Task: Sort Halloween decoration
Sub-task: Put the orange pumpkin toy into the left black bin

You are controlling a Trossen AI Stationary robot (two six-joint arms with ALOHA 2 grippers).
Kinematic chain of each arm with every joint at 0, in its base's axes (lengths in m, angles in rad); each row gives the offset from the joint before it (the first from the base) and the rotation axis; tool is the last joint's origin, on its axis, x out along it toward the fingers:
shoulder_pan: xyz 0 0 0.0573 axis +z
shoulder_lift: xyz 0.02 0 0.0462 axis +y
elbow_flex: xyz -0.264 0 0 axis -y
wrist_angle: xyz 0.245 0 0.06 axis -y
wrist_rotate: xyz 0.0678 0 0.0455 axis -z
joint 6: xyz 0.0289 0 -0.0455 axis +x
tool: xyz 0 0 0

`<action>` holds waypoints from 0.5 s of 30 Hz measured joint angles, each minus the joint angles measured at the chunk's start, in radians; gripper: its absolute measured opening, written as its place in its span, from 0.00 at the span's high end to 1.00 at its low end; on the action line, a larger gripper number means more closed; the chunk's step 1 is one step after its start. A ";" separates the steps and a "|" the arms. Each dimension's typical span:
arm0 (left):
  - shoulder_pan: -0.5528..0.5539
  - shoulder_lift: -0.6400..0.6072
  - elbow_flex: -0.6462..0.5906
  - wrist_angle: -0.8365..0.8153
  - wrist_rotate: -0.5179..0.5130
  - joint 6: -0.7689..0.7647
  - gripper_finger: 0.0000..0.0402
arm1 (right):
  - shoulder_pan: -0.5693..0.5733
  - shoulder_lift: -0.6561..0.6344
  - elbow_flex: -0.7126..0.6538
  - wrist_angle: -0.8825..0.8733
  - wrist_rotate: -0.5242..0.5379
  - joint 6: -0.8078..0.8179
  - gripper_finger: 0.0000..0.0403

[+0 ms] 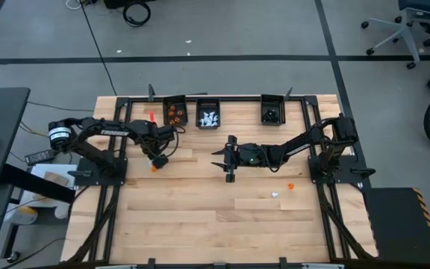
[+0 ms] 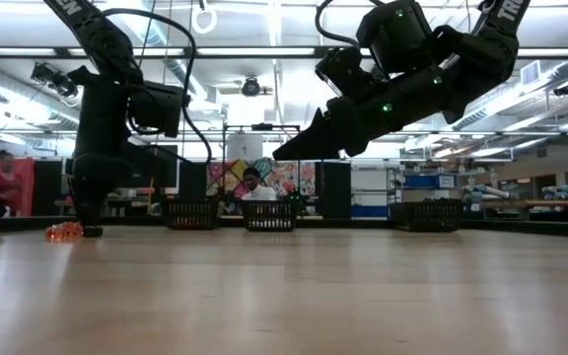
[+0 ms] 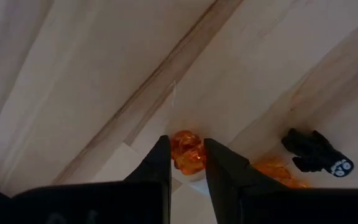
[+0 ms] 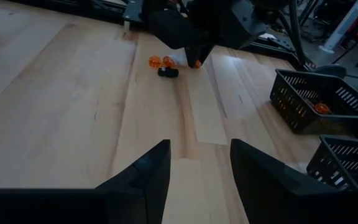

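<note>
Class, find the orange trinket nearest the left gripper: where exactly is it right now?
In the left wrist view, the orange trinket sits on the table between the left gripper fingers, with a black trinket lying nearby; from above, that is the table's left side, near the orange-filled bin.

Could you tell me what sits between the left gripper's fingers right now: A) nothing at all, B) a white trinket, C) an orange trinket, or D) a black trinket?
C: in the left wrist view, an orange trinket sits between the left gripper fingers, with a black trinket lying apart on the table.
</note>
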 joint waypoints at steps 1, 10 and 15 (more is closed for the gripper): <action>0.000 -0.001 0.000 0.001 -0.002 0.000 0.86 | 0.000 0.000 0.000 0.000 0.000 0.000 0.57; 0.000 -0.002 0.000 0.005 0.006 0.005 0.88 | 0.000 0.000 0.000 0.000 0.001 0.000 0.57; 0.000 -0.002 0.000 0.004 0.006 0.023 0.88 | 0.000 0.000 0.000 0.000 0.001 0.000 0.57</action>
